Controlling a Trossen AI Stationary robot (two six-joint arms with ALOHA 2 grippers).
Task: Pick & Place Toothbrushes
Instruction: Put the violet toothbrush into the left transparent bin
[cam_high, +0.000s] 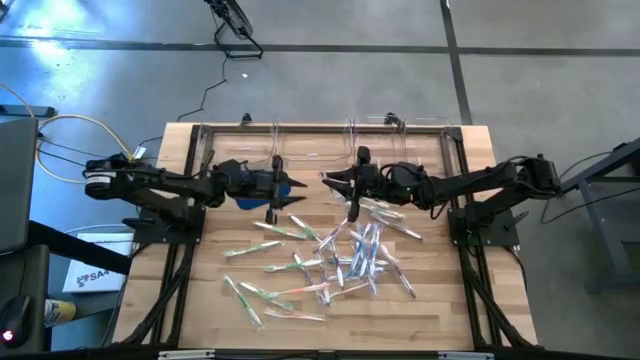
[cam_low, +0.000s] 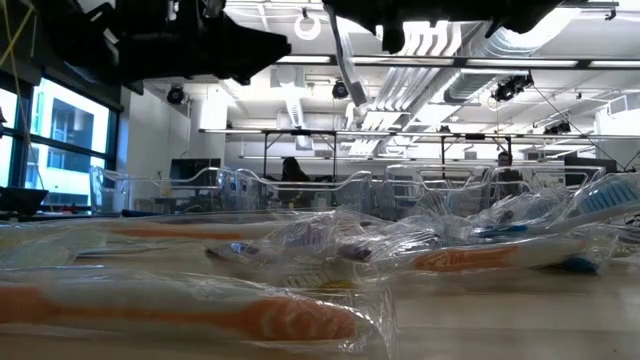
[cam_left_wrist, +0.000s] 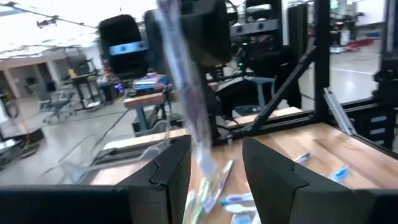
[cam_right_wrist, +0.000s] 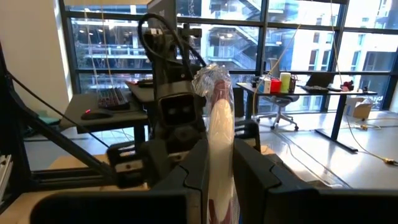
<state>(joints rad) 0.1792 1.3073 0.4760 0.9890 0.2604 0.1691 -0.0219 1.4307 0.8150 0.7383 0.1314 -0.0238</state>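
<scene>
Toothbrushes (cam_high: 340, 262) lie scattered on the table (cam_high: 440, 310), piled mostly below the right gripper (cam_high: 352, 190), and one wrapped toothbrush (cam_right_wrist: 219, 134) is pinched between its nearly closed fingers, standing on end with its long axis across them. Facing it across the middle, the left gripper (cam_high: 275, 187) stands partly open around nothing; the wrapped brush hangs just beyond its fingers (cam_left_wrist: 166, 177), in line with the gap. The left arm looks nearest to receive it.
</scene>
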